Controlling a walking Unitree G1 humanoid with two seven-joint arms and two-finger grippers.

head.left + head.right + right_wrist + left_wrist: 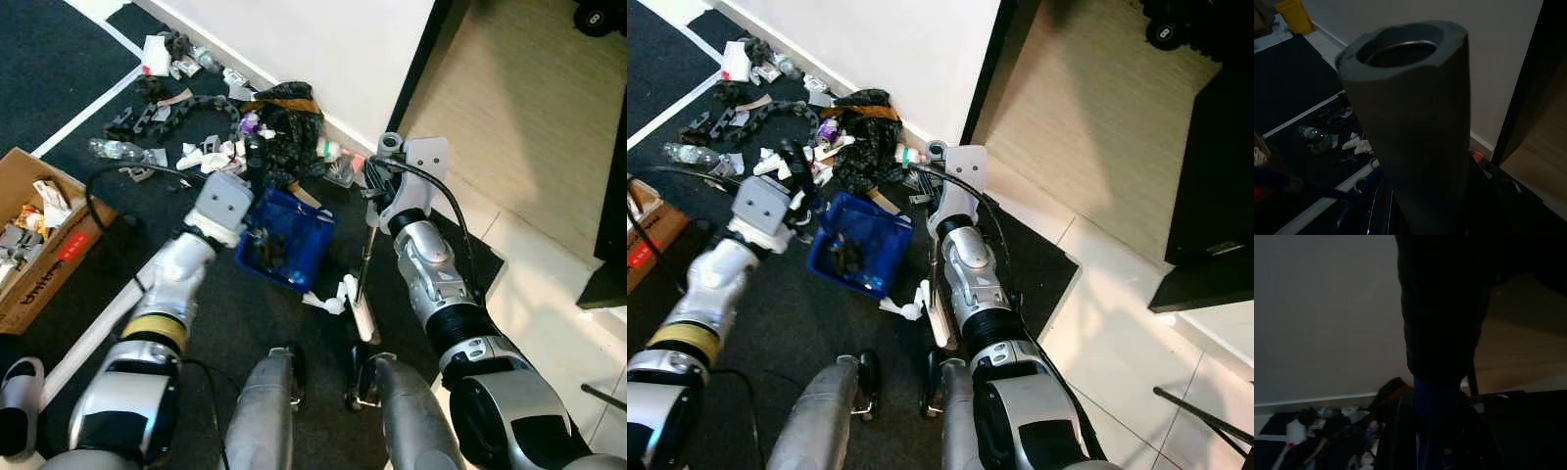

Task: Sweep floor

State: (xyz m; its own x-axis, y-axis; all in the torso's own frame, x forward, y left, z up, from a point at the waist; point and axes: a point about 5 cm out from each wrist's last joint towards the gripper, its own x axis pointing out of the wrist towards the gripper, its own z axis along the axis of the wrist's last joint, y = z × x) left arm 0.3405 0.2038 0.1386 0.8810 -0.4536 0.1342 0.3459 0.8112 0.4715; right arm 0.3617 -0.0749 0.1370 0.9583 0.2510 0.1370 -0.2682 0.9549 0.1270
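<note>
- Dark carpet [59, 59] with a white stripe covers the floor on the robot's left; pale tiles [549, 284] lie to its right, and a white wall [323, 49] runs across ahead, ending at a dark door frame with wood flooring [1097, 108] beyond.
- Along the foot of the wall lies a litter pile [245, 127]: a crumpled black bag [289, 122], a black plastic chain [162, 117], a clear plastic bottle [118, 150], white scraps and small wrappers.
- At the far left stands an open cardboard box [39, 255] with rubbish in it.
- Both silver arms reach forward and down over the carpet, the robot's two legs showing below them.
- A blue dustpan [284, 245] sits on the carpet just short of the pile, holding dark debris; the left gripper [257, 235] is at its left edge, and in the left wrist view a blue handle runs up between dark fingers, so it appears clenched on the dustpan.
- A broom handle [364, 264], thin and dark, slants down beside the right arm to a white part near the feet; its grey foam-covered top looms large in the right wrist view.
- The right gripper [377, 191] is at the handle's upper part, its fingers closed round it.
- A white crumpled scrap [331, 299] lies just beside the dustpan's near corner.
</note>
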